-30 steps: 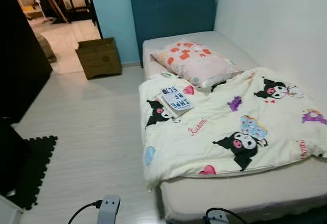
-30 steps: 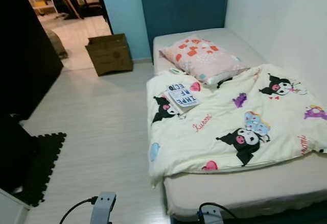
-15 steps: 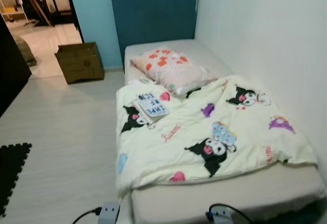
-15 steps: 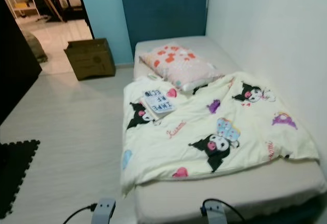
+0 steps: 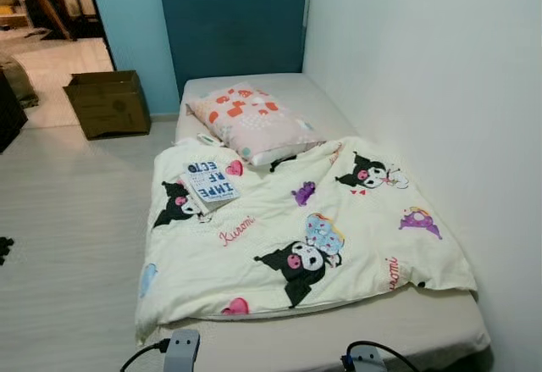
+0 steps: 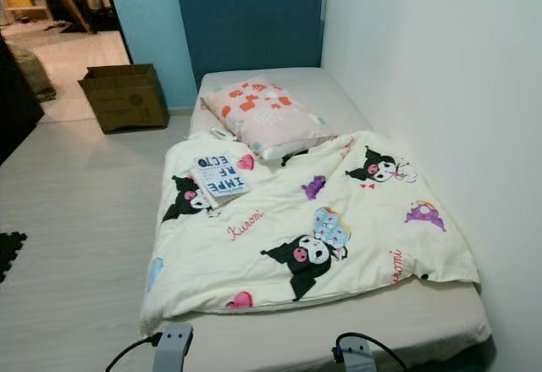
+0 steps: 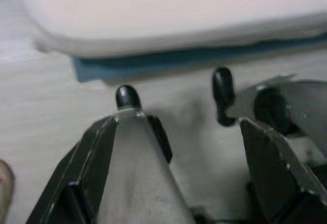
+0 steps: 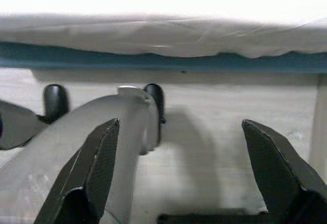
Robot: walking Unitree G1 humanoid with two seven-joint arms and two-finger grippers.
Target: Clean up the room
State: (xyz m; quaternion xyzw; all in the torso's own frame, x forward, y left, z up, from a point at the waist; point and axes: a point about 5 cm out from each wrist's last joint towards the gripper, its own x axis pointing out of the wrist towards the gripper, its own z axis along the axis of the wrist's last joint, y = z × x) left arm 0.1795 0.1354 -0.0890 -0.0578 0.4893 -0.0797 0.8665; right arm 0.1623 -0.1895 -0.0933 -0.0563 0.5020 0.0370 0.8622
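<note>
Little of the tidying looks done. 1 single bed with a dark blue padded headboard stands against the white wall, and its cream cartoon-print duvet lies rumpled and askew, covering only the middle of the pale mattress, whose foot end is bare. 1 pink pillow with orange patches sits crooked near the head of the bed, its lower edge touching the duvet. 1 blue-and-white printed booklet rests on the duvet near the bed's left side, just below the pillow. 1 brown cardboard box stands on the pale wood floor beside the blue wall, a short gap to the left of the head of the bed.

Both arms hang low by the bed's foot. In the wrist views, the left end effector and the right end effector each have their fingers spread wide, holding nothing, above the floor near the bed base.

By my reckoning, the booklet, duvet and pillow remain to be sorted.
</note>
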